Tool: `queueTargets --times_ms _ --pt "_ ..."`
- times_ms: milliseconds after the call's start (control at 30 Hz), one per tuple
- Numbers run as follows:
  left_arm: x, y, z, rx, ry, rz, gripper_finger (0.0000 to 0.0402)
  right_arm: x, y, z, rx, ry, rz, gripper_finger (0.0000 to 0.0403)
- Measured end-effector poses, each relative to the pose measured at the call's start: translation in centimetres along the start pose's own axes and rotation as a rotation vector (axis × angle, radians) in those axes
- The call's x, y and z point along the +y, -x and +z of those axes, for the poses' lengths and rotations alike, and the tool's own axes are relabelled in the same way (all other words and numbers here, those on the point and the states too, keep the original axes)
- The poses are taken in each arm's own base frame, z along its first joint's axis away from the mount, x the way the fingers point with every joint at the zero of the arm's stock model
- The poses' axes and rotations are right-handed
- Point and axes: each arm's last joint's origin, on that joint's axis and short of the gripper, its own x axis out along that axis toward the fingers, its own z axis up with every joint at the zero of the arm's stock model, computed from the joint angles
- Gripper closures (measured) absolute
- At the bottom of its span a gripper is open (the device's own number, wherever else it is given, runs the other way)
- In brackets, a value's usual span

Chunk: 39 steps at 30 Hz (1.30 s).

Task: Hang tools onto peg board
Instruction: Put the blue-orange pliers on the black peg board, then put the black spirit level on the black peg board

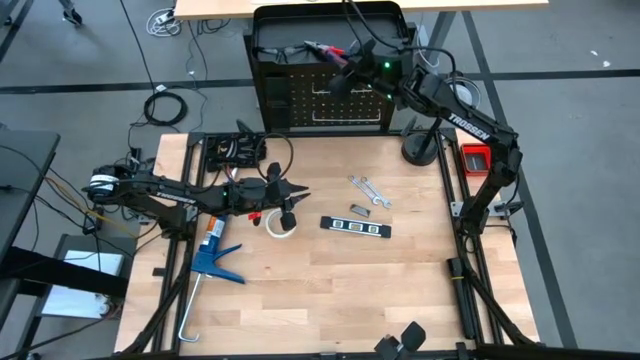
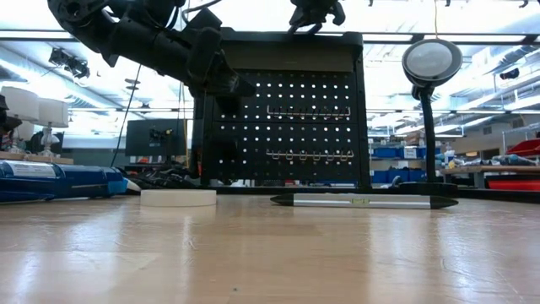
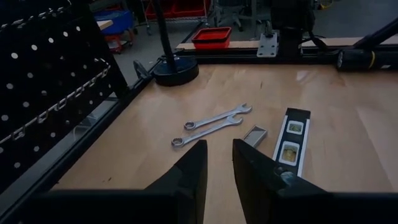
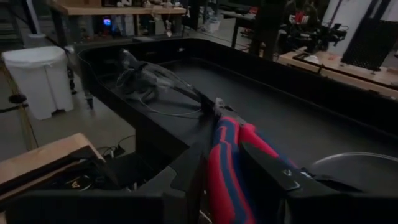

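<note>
The peg board [image 1: 320, 100] stands upright in its black box frame at the table's far edge. My right gripper [image 1: 340, 68] is up at the frame's top, shut on the red-handled pliers [image 4: 227, 155]. Clear safety glasses [image 4: 149, 81] lie inside the frame, just ahead of the pliers' head. My left gripper [image 3: 219, 162] hovers open over the table's left middle, with nothing between its fingers. Flat on the table lie two silver wrenches [image 3: 211, 121], the black bar with pale windows [image 1: 355, 226] and the white tape roll [image 1: 280, 225]. My right gripper pinches the pliers' red-and-blue handles [image 4: 231, 146] between its two fingers. The fingers come roughly level from the table's right and lie along the pliers. The pliers' head [image 4: 217, 106] points ahead over the frame's inside; whether it touches anything there I cannot tell.
A blue caulking gun [image 1: 210, 260] lies at the table's left front. The round lamp [image 2: 432, 61] on a black stand rises right of the peg board. A small metal piece [image 3: 255, 132] lies between wrenches and bar. Rows of silver hooks [image 2: 308, 156] line the board. Bare wood fills the near half.
</note>
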Motion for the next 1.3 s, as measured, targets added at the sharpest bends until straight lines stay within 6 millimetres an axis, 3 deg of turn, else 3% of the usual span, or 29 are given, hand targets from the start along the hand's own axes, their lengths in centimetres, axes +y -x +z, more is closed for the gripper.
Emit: queueTargets --times_ms 667,967,1300 --pt "0.0 0.0 0.0 0.004 0.021 -0.006 0.0324 1.4 0.9 0.1 0.000 0.116 0.033 0.0277" --pt "0.0 0.0 -0.1 0.008 0.020 -0.006 0.0324 1.9 1.6 0.1 0.019 0.149 0.053 0.0225" --pt "0.0 0.0 -0.3 0.028 0.022 -0.006 0.0324 2.5 5.1 0.7 0.053 0.249 0.062 0.0202"
